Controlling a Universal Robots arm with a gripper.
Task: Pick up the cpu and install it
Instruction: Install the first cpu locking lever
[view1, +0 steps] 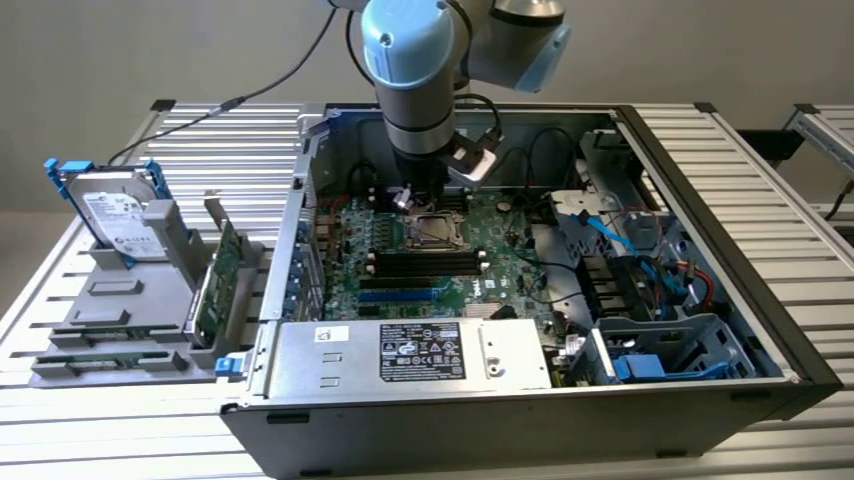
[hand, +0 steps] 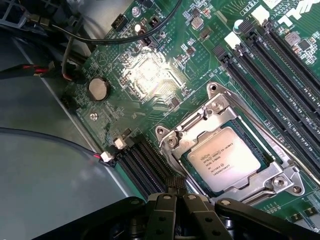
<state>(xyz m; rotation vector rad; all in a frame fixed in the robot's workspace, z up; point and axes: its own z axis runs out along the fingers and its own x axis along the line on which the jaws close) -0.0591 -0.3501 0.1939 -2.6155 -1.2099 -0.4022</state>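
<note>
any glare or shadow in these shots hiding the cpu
Wrist view: a white glare patch washes out the motherboard beside the coin cell, while the cpu in its socket is evenly lit. Exterior view: soft even light, no glare, the case interior darker under the arm.

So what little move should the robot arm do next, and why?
Probably lift straight up a little: the cpu already lies flat inside its socket, and the gripper close by it is shut and seems to hold nothing.
</note>
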